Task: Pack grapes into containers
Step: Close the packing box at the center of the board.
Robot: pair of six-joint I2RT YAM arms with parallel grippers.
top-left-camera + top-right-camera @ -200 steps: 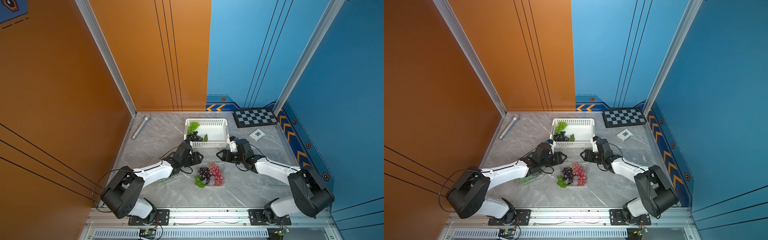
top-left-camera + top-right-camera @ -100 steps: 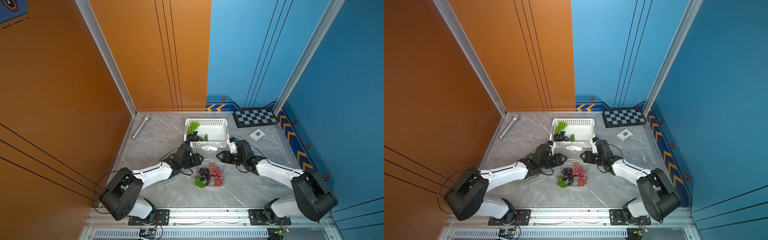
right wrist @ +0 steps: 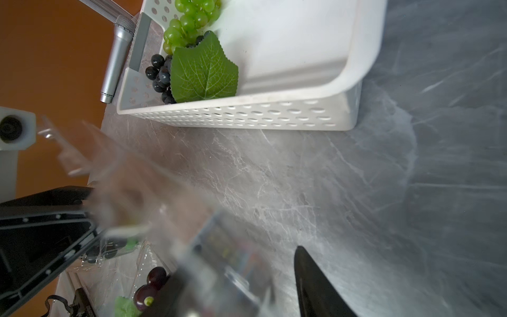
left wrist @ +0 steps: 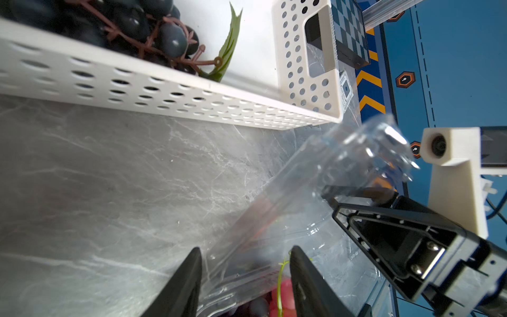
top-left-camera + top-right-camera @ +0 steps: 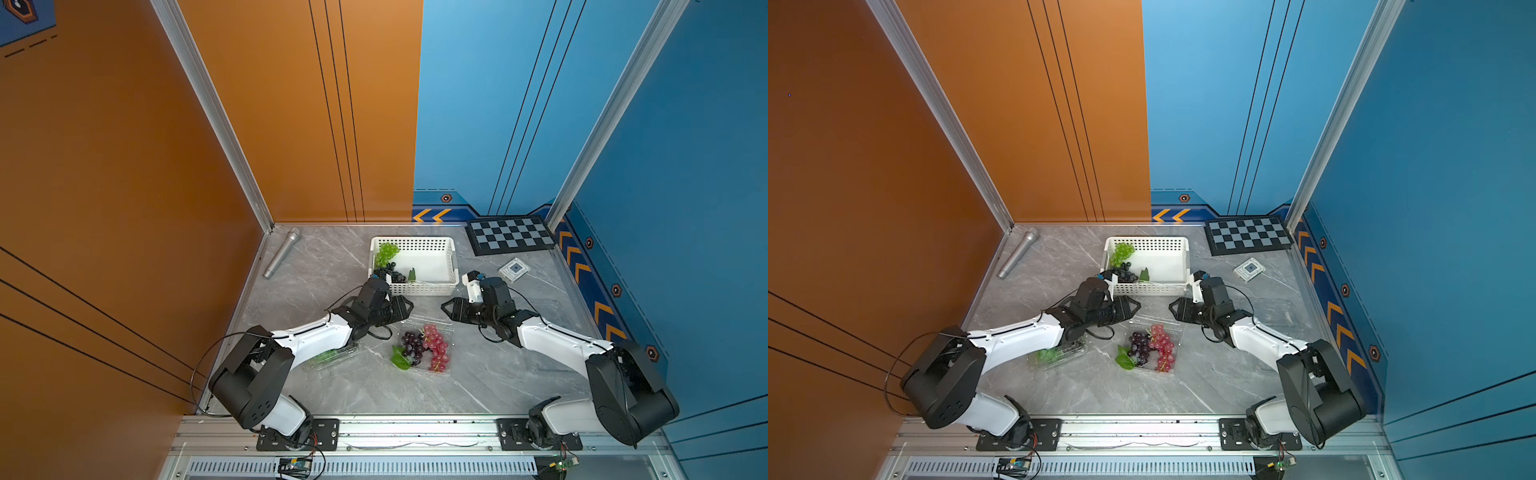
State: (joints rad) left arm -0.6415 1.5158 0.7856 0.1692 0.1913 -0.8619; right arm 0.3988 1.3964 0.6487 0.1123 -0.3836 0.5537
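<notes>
While two grape bunches (image 5: 388,264) wait in the white perforated basket (image 5: 415,240), left claw (image 5: 407,309) and right claw (image 5: 445,308) straddle the filled clear plastic clamshell's (image 5: 433,372) raised lid (image 4: 343,170), grip unclear.

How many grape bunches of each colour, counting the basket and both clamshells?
Green bunches: 2
Dark purple-black bunches: 3
Pinkish red bunches: 1
Total: 6
</notes>
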